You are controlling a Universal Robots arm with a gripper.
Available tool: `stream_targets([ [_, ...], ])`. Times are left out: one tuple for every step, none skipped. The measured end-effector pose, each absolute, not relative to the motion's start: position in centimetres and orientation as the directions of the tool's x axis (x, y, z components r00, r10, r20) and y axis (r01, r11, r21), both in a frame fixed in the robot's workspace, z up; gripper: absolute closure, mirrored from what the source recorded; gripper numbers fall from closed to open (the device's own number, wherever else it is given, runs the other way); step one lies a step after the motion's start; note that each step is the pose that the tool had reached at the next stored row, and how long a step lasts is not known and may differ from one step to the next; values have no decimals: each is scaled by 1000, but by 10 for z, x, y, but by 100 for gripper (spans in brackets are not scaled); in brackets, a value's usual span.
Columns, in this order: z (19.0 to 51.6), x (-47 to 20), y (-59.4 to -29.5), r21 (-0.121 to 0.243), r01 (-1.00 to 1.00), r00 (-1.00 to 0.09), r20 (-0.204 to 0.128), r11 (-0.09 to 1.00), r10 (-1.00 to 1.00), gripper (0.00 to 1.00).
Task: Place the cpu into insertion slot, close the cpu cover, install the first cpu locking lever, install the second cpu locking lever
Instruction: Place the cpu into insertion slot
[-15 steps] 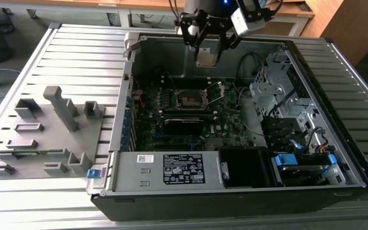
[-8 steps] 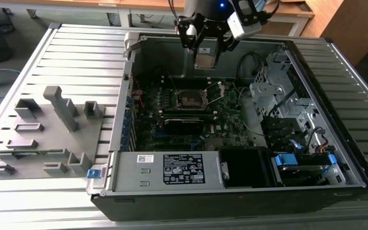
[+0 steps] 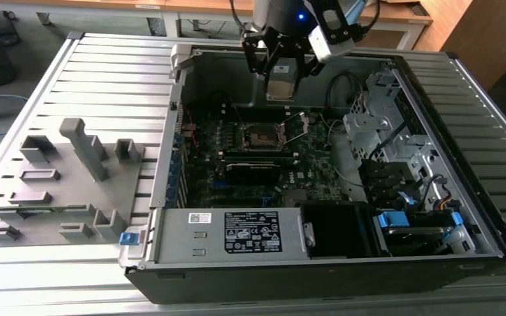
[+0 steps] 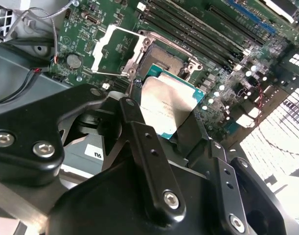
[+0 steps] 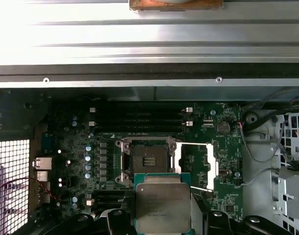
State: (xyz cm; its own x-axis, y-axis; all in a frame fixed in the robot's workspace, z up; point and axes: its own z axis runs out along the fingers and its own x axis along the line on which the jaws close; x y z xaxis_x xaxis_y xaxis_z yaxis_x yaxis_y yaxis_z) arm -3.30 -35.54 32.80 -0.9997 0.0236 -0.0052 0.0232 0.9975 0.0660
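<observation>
We see the pincer (image 3: 279, 84) shut on the chip (image 5: 162, 205). Its fingers (image 4: 139, 134) pinch two opposite edges, which we judge leaves the underside free to meet the socket (image 5: 148, 160). The chip hangs above the board inside the open computer case (image 3: 323, 283), metal top turned toward the wrist cameras, not yet seated. The cover (image 5: 211, 166) lies swung aside just beside the socket, so its dark centre sits exposed to receive the chip.

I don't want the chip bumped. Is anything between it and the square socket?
Nothing. In the first wrist view the stretch from cpu to insertion slot is bare; the cpu cover is open.
</observation>
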Motion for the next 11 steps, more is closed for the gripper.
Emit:
stream_targets([
  [326,-33,-355,66,23,-1000,-6,998,24,46],
  [324,-33,-355,66,23,-1000,-6,998,24,46],
  [323,-34,-355,66,23,-1000,-6,998,24,46],
  [321,-34,-355,66,23,-1000,-6,998,23,46],
  [321,-34,-355,66,23,-1000,-6,998,23,46],
  [321,-34,-355,66,23,-1000,-6,998,23,46],
  [320,-34,-355,66,23,-1000,-6,998,24,46],
  [319,-34,-355,66,23,-1000,-6,998,24,46],
  [318,-34,-355,66,23,-1000,-6,998,24,46],
  [316,-34,-355,66,23,-1000,-6,998,24,46],
  [315,-34,-355,66,23,-1000,-6,998,24,46],
])
